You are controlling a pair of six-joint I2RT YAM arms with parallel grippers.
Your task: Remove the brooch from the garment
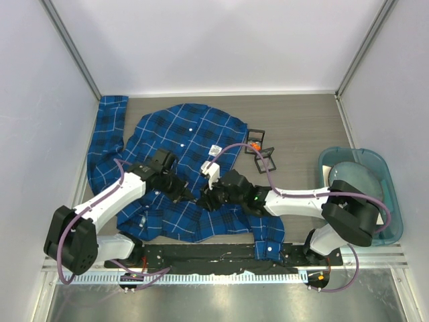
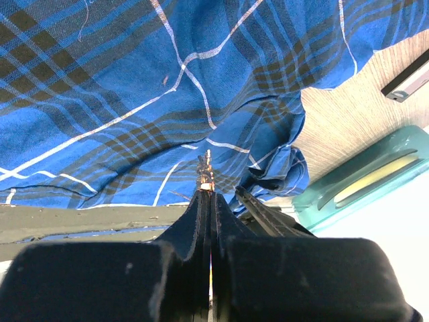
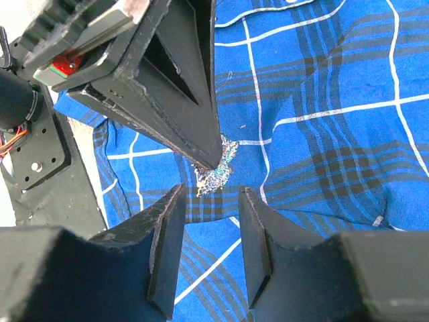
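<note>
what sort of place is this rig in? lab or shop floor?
Probably a lab test cell: plain white walls boxing in a wood-look table, two robot arms fixed to a rail at its near edge, a plaid shirt and a teal bin.

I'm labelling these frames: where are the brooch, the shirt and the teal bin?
brooch [image 3: 216, 176], right wrist view, its glittery middle.
shirt [image 1: 191, 131], top view, bare chest panel.
bin [image 1: 390, 201], top view, right wall.

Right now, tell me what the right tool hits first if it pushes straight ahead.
Probably the glittery brooch on the garment, just ahead of the right tool, where the left tool pinches.
</note>
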